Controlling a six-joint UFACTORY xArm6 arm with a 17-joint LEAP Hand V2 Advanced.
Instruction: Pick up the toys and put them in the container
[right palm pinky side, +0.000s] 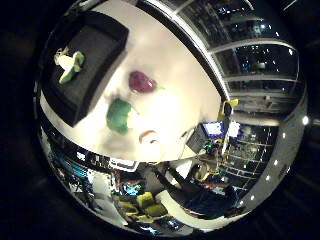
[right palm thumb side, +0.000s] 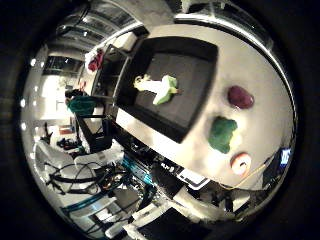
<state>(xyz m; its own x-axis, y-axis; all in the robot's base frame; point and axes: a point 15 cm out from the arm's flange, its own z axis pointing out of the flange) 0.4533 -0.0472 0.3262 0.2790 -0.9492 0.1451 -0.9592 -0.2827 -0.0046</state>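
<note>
A black rectangular container (right palm thumb side: 200, 52) sits on a white table (right palm thumb side: 260, 85). Inside it lies a white and green plush vegetable toy (right palm thumb side: 159, 87). On the table beside the container lie three toys in a row: a purple eggplant toy (right palm thumb side: 240, 96), a green broccoli toy (right palm thumb side: 222, 133) and a small orange and white round toy (right palm thumb side: 241, 163) near the table's edge. No part of my hand shows in either palm view. The palm looks down on the table from well above, with nothing held in front of it.
Beyond the table's edge are desks, chairs, monitors (right palm pinky side: 215, 128) and cluttered equipment on the floor. A dark window wall (right palm pinky side: 250, 55) runs along the far side of the table. Bare table surface lies around the three toys.
</note>
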